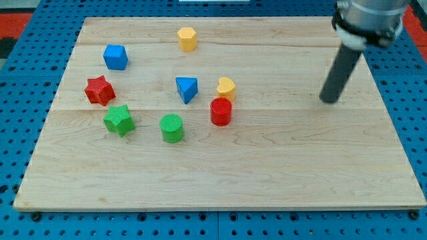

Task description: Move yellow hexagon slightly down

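Observation:
The yellow hexagon stands near the view's top, a little left of the board's middle. My tip is moving fast just over the board at the view's right, far to the right of and lower than the yellow hexagon, with no block near it. The dark rod slants up to the arm at the top right corner.
A blue cube and a red star are at the left. A green star, a green cylinder, a blue triangle, a yellow heart and a red cylinder sit mid-board. The wooden board lies on a blue pegboard.

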You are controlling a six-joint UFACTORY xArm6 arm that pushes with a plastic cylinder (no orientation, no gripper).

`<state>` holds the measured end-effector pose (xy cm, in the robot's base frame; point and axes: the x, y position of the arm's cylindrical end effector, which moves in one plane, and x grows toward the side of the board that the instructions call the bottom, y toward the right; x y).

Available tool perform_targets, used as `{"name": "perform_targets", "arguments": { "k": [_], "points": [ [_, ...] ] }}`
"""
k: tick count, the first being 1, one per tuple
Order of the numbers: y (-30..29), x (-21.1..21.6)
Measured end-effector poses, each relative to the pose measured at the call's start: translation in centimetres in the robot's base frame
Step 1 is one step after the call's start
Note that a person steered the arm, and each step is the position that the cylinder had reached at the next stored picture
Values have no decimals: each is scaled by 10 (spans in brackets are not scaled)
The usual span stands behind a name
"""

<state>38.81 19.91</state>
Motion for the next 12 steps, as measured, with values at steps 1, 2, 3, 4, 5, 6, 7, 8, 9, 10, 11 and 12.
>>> {"name": "perform_targets", "arguments": {
  "k": [1, 2, 3, 4, 5, 6, 7, 8, 9, 10, 11, 12],
  "points": [
    [-5, -83],
    [-52, -141],
    [-131, -164],
    [-197, -161],
    [-235, -140],
    [-253, -119],
    [-253, -113],
    [-253, -143],
    [-265, -143],
    [-275, -141],
    [-272, -131],
    [-267, -125]
  ]
}}
